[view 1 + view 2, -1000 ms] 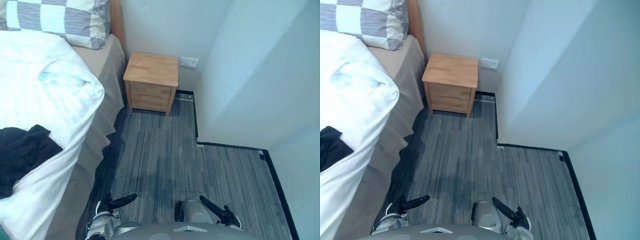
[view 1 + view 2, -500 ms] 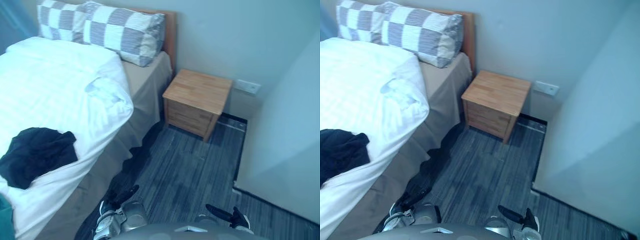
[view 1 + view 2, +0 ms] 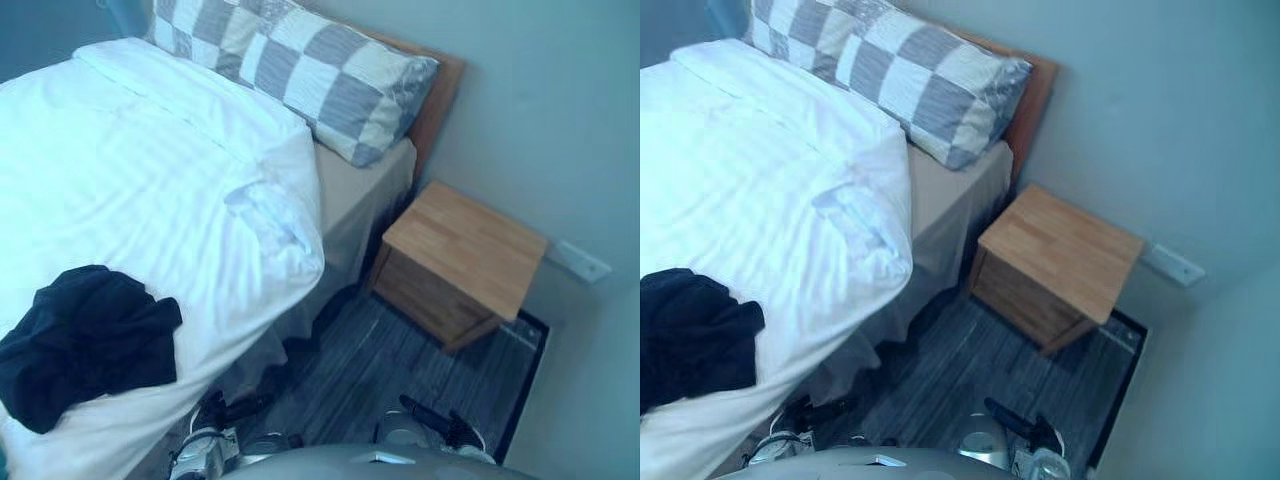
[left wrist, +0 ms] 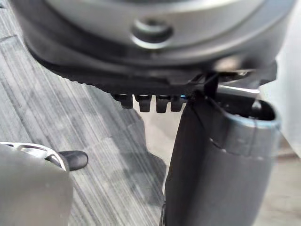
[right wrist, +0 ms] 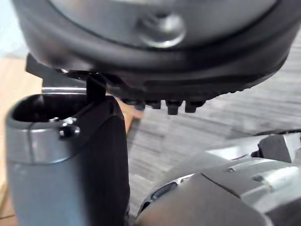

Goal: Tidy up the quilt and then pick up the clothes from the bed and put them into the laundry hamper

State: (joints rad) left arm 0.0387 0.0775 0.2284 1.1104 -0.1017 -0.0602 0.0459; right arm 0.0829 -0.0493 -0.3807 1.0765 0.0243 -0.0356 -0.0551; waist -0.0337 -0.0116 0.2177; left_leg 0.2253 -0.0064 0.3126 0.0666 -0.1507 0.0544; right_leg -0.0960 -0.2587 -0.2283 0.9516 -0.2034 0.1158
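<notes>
Looking down through the left eye view, I see the bed (image 3: 360,200) with its white quilt (image 3: 150,150) spread over most of the mattress, one corner rumpled and folded back near the bed's floor-side edge. The clothes (image 3: 85,340), a dark crumpled heap, lie on the quilt close to that edge, at the end away from the pillow. A grey-and-white checked pillow (image 3: 310,80) rests against the wooden headboard (image 3: 437,100); a wooden nightstand (image 3: 465,255) stands just beside the bed on the striped grey floor (image 3: 400,365), with a wall socket (image 3: 578,262) behind it. The left hand (image 3: 243,406) and right hand (image 3: 432,417) hang low over the floor, well apart from the clothes, fingers straight and holding nothing. The right eye view gives the same layout, the clothes (image 3: 690,335) again atop the quilt (image 3: 770,160) near the bed's edge. Along the left wrist view, the left hand (image 4: 141,75) shows its fingers (image 4: 143,102) loose and its thumb (image 4: 211,179) standing clear, with bare floor (image 4: 56,108) beyond. Along the right wrist view, the right hand (image 5: 155,82) is likewise relaxed and empty, fingers (image 5: 172,107) over the floor (image 5: 235,113).
</notes>
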